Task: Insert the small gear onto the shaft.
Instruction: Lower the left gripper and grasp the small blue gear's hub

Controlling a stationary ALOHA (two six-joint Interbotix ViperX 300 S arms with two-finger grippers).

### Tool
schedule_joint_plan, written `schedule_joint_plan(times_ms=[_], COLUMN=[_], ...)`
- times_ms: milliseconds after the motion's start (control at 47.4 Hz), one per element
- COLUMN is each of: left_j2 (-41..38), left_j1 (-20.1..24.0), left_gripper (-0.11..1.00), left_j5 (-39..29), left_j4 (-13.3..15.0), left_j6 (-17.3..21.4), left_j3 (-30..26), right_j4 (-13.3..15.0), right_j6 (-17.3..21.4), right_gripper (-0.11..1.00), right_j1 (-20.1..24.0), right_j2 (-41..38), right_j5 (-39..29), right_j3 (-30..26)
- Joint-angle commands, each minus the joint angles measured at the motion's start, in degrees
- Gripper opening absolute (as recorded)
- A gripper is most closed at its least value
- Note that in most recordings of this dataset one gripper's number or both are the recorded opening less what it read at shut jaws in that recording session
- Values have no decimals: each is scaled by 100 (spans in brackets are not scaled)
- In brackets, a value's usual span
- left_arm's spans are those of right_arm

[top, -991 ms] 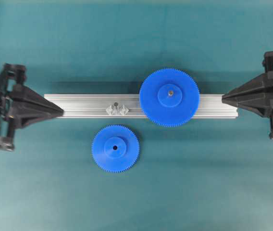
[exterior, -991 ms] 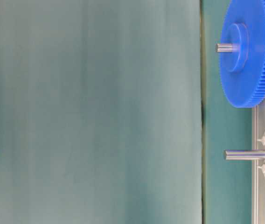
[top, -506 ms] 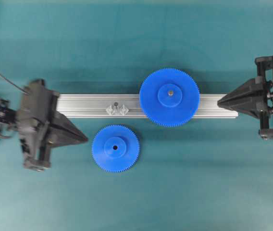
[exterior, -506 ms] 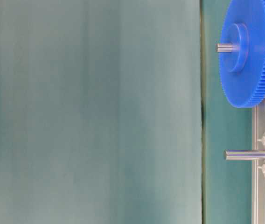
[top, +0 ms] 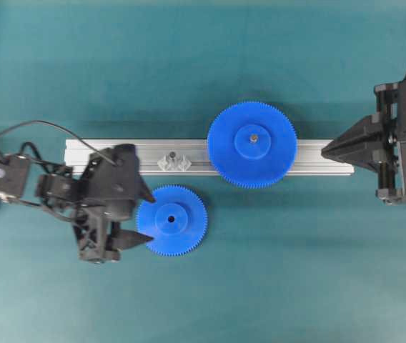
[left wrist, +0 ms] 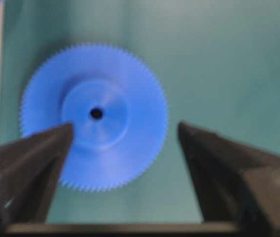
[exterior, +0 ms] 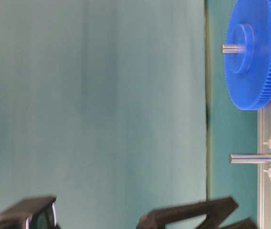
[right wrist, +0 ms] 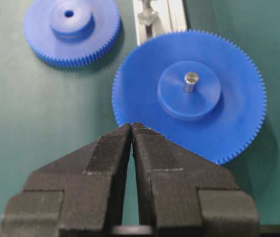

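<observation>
While the left gripper (top: 147, 215) spreads its jaws wide, empty, at the small gear's (top: 171, 220) left rim, the right gripper (top: 324, 151) stays pinched shut beside the large gear (top: 252, 144). Shaft (top: 174, 158) stands bare on the rail (top: 317, 158); open bench (top: 274, 271) below.

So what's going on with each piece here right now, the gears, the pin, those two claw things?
small gear: lying flat on the mat, hub up, not on any pin.
shaft: standing bare on the rail, nothing on it.
large gear: seated on its own pin on the rail.
aluminium rail: lying flat across the mat.
left gripper: open, fingertips at the small gear's edge, holding nothing.
right gripper: shut, empty, near the large gear.
</observation>
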State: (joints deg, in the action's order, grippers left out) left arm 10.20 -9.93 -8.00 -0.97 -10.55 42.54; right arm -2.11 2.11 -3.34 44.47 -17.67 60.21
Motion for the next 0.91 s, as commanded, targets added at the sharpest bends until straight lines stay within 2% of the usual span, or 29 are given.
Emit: schedule_joint_plan(times_ms=[0, 148, 316, 506, 738, 885], left_j2=[-176, -545, -949, -1081, -1230, -1450], left_j1=[-53, -53, -44, -44, 53, 79], left_gripper=[90, 90, 90, 90, 90, 90], left_j5=[-264, -615, -888, -1178, -1213, -1222], left_j4=[-9, -18, -9, -9, -26, -26], left_j6=[18, 97, 457, 615, 650, 888], left_j3=[-272, -562, -888, -1072, -1125, -1318], right_j4=[9, -18, -18, -44, -53, -53], right_j6=[18, 26, 35, 44, 44, 44], right_gripper=[15, 15, 15, 15, 15, 15], right_j1=[-70, -88, -88, -70, -70, -53], right_j2=[-9, -9, -9, -35, -105, -229], right_j5=[26, 26, 26, 88, 352, 598], right_j3=[-167, -149, -132, -79, 44, 53])
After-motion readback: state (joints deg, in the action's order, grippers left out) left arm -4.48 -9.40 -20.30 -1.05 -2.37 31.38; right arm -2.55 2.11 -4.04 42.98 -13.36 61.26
